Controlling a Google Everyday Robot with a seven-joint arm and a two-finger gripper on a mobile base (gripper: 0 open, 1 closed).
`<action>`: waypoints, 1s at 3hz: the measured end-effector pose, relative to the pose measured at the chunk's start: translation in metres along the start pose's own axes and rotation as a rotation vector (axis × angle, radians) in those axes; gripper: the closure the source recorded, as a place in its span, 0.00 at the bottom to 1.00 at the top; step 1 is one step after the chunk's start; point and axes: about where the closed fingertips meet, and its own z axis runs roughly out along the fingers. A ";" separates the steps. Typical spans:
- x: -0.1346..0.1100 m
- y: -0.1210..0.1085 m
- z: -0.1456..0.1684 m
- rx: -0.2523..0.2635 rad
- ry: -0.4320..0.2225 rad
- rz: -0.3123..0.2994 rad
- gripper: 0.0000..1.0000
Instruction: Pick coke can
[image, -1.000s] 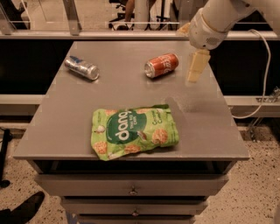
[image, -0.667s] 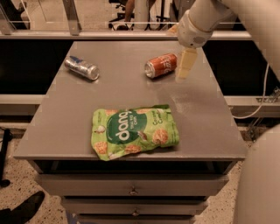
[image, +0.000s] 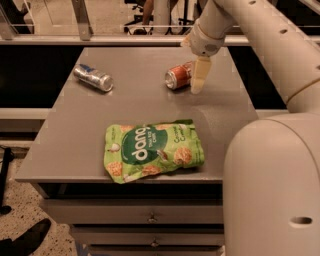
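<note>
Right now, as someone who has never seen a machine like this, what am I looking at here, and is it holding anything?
This is a robot with one cream arm, which fills the right side. One camera looks down on a grey table; where it is mounted I cannot tell. On the table lie an orange-red coke can on its side, a silver and blue can at the far left, and a green snack bag near the front. The arm's tool hangs just right of the coke can. The can rests on the table, not lifted.
</note>
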 end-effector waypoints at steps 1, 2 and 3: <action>0.000 -0.001 0.019 -0.048 0.021 0.011 0.14; 0.001 0.001 0.032 -0.095 0.033 0.015 0.38; 0.002 0.002 0.036 -0.116 0.037 0.021 0.61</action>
